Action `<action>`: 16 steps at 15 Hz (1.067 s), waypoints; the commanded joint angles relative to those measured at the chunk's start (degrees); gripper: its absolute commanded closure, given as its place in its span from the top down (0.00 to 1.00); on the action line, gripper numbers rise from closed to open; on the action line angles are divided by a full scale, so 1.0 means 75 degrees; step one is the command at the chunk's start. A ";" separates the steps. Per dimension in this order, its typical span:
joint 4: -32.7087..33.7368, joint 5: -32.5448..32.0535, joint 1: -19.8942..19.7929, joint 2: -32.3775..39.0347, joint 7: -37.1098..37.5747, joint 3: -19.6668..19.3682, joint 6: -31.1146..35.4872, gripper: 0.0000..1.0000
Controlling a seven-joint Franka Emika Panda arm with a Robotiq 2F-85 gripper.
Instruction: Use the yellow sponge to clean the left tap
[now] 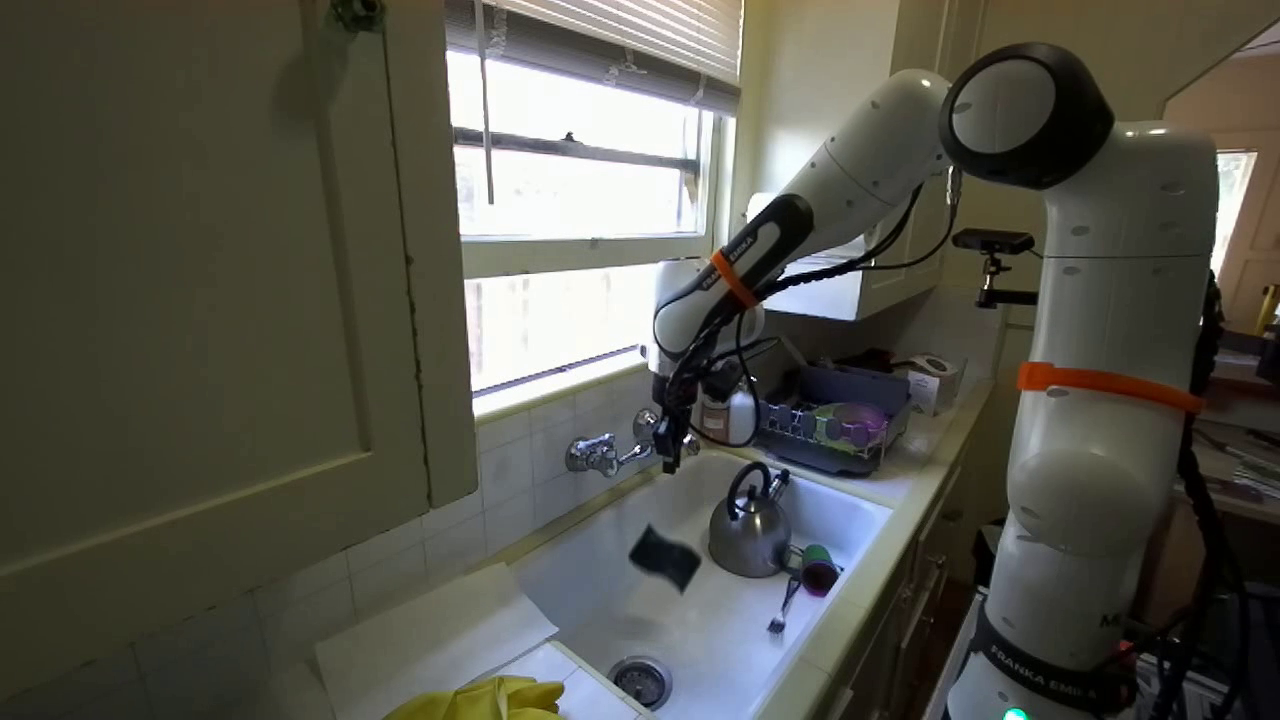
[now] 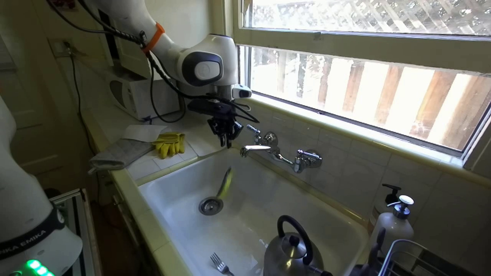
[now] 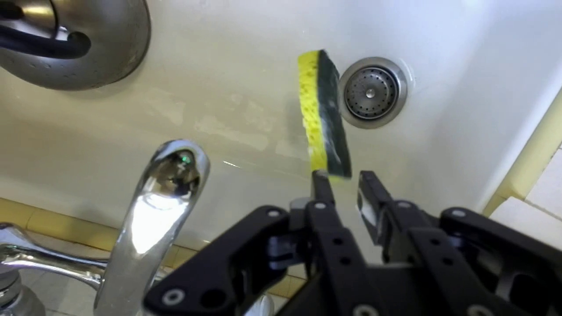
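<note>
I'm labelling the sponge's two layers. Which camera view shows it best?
The wrist view: there the sponge is large, yellow and dark clearly told apart. Both exterior views blur it: in an exterior view it is a dark patch, in an exterior view a thin yellow-and-dark sliver.

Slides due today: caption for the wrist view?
Loose sponge, apparently mid-air below the open hand; in frame, drain right of sponge, spout lower left, kettle upper left.
</note>
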 commanded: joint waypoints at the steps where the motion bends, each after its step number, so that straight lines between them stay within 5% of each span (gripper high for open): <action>1: -0.0280 -0.0408 0.0035 -0.0287 0.0181 -0.0102 0.0081 0.56; 7: -0.0257 -0.0465 0.0033 -0.0351 0.0191 -0.0150 0.0034 0.99; 16: -0.0177 -0.0029 0.0070 -0.0651 0.0691 -0.0119 -0.0412 1.00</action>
